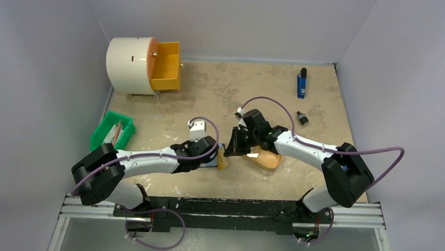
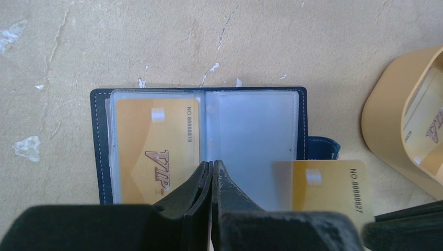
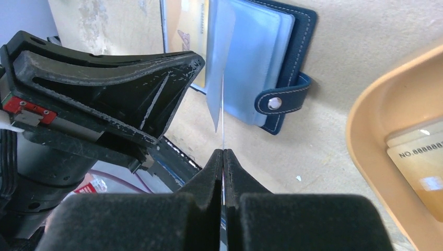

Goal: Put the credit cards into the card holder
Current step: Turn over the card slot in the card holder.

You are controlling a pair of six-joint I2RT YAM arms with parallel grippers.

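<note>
We see the small navy-blue folding card holder [image 2: 100, 151] lying open on the tan table [image 2: 156, 42], a gold credit card [image 2: 151, 141] in its left sleeve, the left gripper [image 2: 212, 163] clenched shut at its fold, the right gripper [image 3: 223, 152] pinching a second gold plastic card [image 2: 329, 185], whose end is just inside the right sleeve.
</note>
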